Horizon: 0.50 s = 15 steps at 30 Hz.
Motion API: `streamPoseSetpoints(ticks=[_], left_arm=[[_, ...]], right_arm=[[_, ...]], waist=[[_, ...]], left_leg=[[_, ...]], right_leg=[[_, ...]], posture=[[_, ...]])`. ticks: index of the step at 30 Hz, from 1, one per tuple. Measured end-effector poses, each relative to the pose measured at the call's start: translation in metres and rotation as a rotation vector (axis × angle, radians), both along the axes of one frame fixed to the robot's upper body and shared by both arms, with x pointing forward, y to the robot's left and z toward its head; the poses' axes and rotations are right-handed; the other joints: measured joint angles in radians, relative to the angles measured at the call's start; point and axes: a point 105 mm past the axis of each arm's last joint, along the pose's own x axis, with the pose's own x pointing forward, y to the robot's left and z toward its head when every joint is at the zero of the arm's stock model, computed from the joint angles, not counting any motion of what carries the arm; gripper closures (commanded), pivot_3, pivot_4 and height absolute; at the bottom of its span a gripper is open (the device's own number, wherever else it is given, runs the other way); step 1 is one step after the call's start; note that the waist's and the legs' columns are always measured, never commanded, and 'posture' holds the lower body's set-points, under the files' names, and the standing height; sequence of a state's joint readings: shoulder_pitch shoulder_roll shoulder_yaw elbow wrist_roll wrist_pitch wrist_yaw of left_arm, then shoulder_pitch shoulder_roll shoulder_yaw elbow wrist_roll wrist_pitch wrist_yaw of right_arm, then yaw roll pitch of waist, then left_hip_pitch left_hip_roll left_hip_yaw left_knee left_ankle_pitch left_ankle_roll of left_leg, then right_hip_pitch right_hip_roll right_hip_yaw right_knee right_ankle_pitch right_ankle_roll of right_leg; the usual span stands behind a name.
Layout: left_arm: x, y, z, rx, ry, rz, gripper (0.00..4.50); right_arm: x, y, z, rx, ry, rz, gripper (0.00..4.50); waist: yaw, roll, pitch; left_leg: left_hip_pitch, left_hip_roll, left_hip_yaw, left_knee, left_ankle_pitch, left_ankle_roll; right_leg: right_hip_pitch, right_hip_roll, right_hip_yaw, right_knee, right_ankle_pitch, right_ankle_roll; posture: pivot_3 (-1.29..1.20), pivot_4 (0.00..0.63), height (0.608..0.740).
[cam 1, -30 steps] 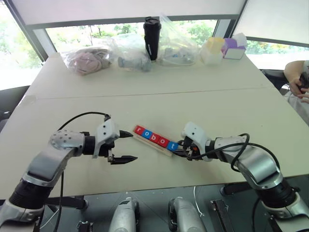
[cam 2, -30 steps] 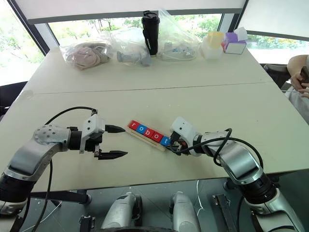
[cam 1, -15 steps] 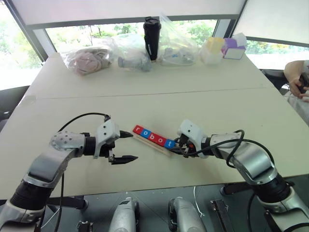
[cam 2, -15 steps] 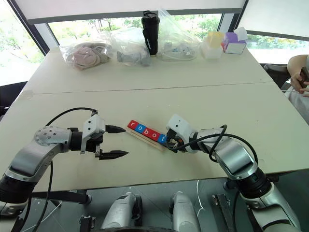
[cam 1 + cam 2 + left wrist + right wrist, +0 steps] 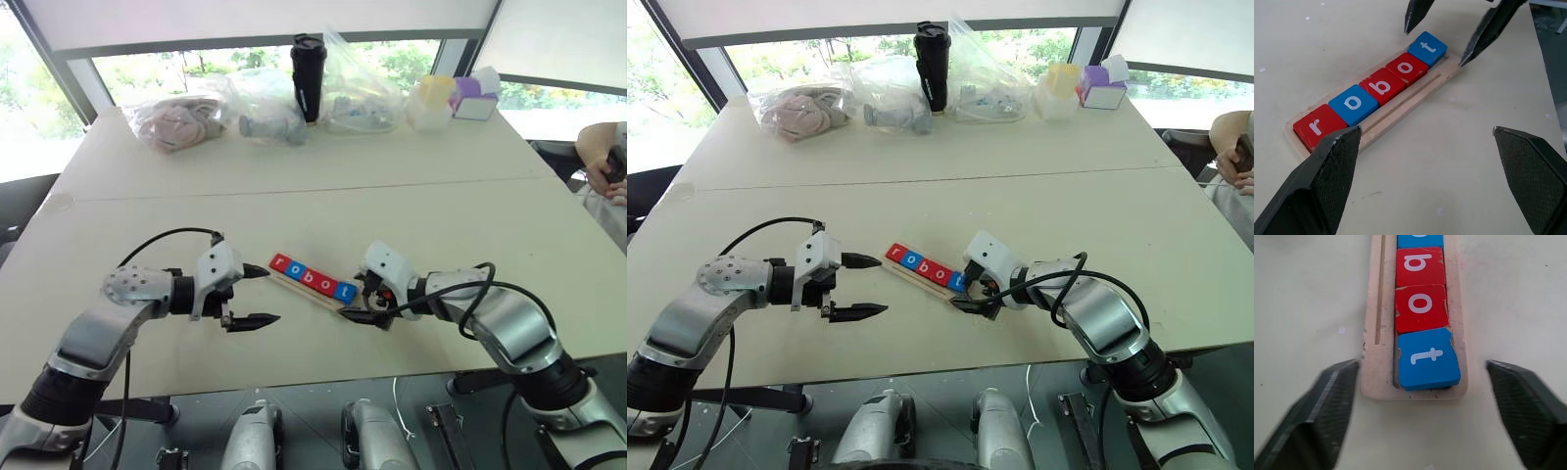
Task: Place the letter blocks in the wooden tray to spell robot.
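Right end effector [image 5: 972, 299]: standing released, its two fingers spread either side of the tray's near end, gripping nothing; the blue t block [image 5: 1427, 359] is lying between them, apart from both.
Left end effector [image 5: 257, 295]: gaping wide and empty, pointing along the worktop [image 5: 323, 186] toward the tray's r end, just short of it.
Right arm pose: reaching in from the right with the forearm low over the worktop, wrist angling down toward the tray.
Left arm pose: bending at the elbow, forearm lying roughly level, cable looping above the wrist.
Tray [image 5: 1400, 108]: lying diagonally on the worktop between the two end effectors, its groove running bare beside the blocks.
Blocks [image 5: 1383, 86]: sitting in a touching row on the tray, reading r, o, b, o, t; red, blue, red, red, blue.
Hard to make out: in the right wrist view the row is running off the frame, so r is cut off and the first o is showing as a sliver.
Back of worktop: clear bags [image 5: 269, 108], a dark tumbler [image 5: 308, 64] and small boxes [image 5: 453, 98] are sitting well apart from the tray.
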<state>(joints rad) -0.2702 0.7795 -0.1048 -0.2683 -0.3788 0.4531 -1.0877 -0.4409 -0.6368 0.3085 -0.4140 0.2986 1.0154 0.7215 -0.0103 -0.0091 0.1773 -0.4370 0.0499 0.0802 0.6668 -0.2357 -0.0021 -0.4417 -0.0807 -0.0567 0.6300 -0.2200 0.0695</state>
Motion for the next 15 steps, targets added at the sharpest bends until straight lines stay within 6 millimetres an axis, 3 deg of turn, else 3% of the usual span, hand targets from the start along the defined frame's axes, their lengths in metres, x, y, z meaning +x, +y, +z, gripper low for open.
streamPoseSetpoints(ticks=[3,9,15], left_arm=[[0.0,0.0,0.0,0.0,-0.001,0.001,0.0],[0.003,0.001,0.0,0.005,-0.005,0.008,0.0],[0.003,0.001,-0.001,0.008,-0.008,0.011,0.0]], right_arm=[[0.002,0.002,0.006,0.023,-0.014,-0.001,0.08],[0.014,0.002,0.037,0.125,-0.119,-0.014,0.08],[0.04,-0.027,0.034,0.065,-0.199,-0.151,0.08]], waist=[[0.0,0.0,0.0],[0.002,0.0,0.0],[0.0,0.0,0.0]], left_leg=[[0.0,0.0,0.0,0.0,0.0,0.0],[0.0,0.0,0.0,0.0,0.0,0.0],[0.0,0.0,0.002,0.0,0.0,0.0]], right_leg=[[0.0,0.0,0.0,0.0,0.0,0.0],[0.0,0.0,0.0,0.0,0.0,0.0],[0.0,0.0,0.0,0.0,0.0,0.0]], posture=[[0.0,0.15,0.74],[0.0,0.15,0.74],[0.0,0.15,0.74]])
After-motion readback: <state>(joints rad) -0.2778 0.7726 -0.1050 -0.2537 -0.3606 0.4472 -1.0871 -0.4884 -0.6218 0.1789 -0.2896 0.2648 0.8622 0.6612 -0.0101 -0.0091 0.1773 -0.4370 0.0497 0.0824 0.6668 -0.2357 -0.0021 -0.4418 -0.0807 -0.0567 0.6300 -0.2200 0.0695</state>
